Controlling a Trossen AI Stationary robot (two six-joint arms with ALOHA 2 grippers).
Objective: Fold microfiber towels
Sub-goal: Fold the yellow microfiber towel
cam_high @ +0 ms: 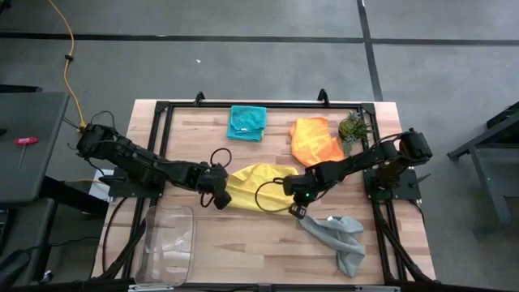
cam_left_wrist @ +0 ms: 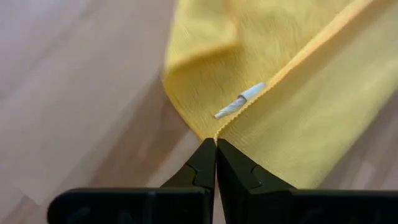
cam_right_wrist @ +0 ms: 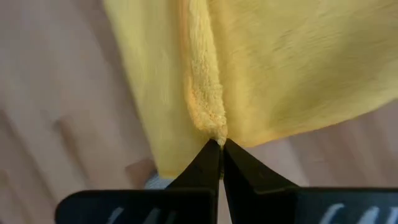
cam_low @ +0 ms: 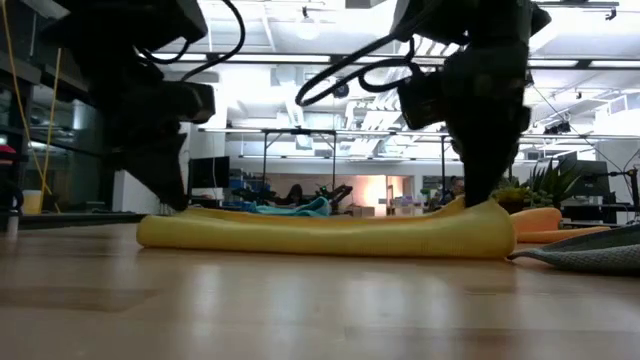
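The yellow towel (cam_high: 258, 188) lies at the centre of the high view on the worktop (cam_high: 243, 251), and its fold is in hand. The left pincer (cam_high: 220, 195) is clenched on its left end, the right pincer (cam_high: 297, 195) clenched on its right end. I judge the next move needs both ends lifted together and carried across evenly, then laid flat

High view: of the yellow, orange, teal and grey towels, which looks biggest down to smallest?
1. yellow towel, partly hidden by the arms
2. grey towel and orange towel, too alike to rank
3. teal towel
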